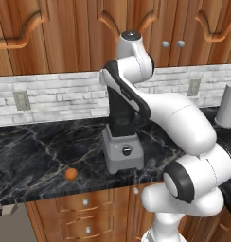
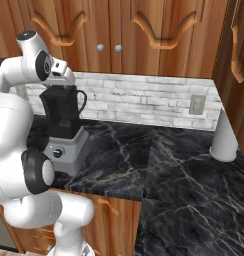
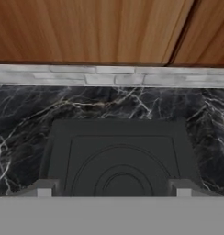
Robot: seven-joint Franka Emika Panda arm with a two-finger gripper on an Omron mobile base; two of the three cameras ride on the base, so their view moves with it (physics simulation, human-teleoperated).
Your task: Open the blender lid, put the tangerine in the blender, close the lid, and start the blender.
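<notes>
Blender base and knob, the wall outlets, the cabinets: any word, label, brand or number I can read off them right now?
None. No readable text in any view.
The blender carries a round knob with a white mark, no letters or numbers.
The wall outlets are blank plates.
The blender lid in the hand view shows raised rings, no writing.

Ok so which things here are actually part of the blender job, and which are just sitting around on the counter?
Part of the job:
- blender, grey base with front knob, dark jar
- blender lid, seen from above in the hand view
- tangerine, on the counter left of the blender

Just sitting there:
- grey cylinder, at the far right of the counter
- wall outlets
</notes>
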